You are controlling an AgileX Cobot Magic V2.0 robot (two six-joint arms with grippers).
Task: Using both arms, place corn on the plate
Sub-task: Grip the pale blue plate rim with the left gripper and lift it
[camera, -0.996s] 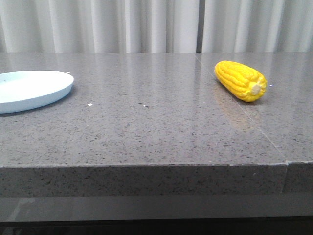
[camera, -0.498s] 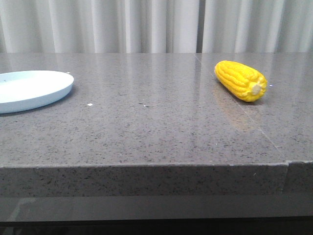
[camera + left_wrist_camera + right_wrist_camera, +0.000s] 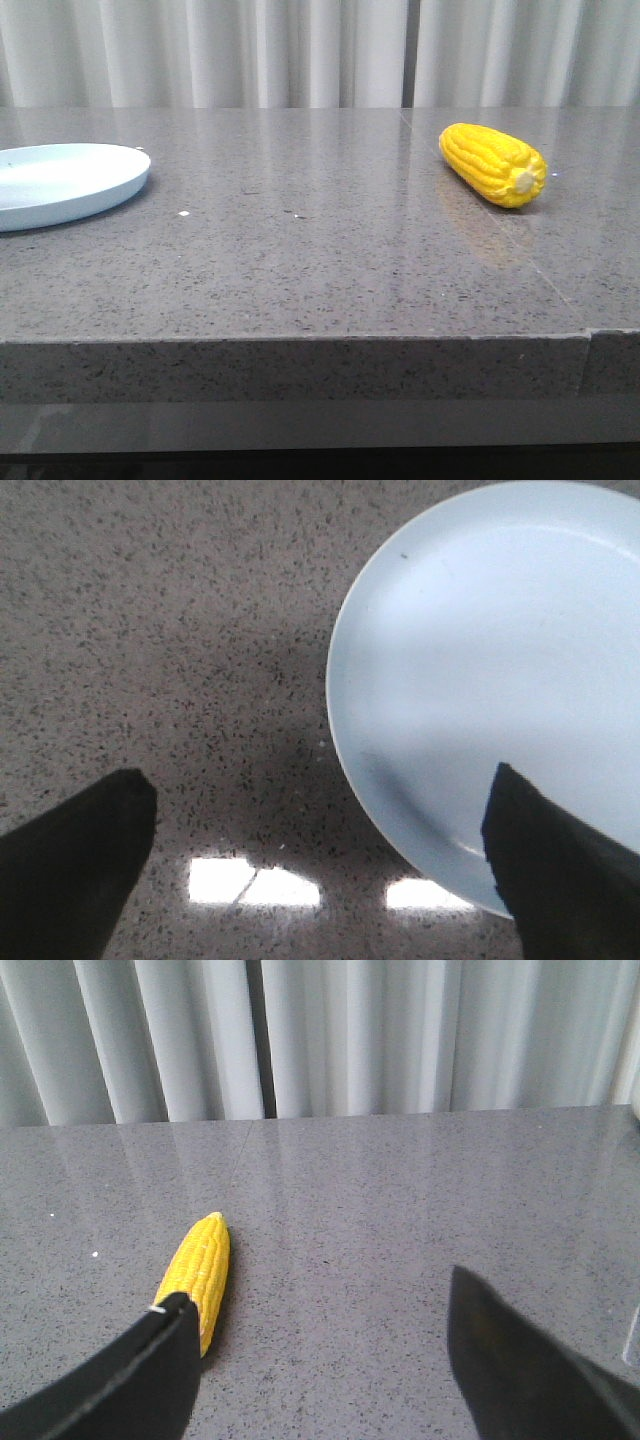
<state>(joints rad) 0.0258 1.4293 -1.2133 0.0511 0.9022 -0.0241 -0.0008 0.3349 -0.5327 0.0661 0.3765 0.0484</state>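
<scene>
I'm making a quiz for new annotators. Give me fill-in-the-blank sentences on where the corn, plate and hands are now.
1. The corn lies on the ____, not on the plate.
2. The plate holds ____.
3. The left hand hangs over the plate's ____.
4. The right hand is ____, gripping nothing.

Missing words: table; nothing; rim; open

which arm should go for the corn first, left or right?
Right, likely. The corn lies on the robot's right side of the table, and the open right gripper already has it in its wrist view. The left gripper, also open, hangs over the edge of the plate, far left.
</scene>
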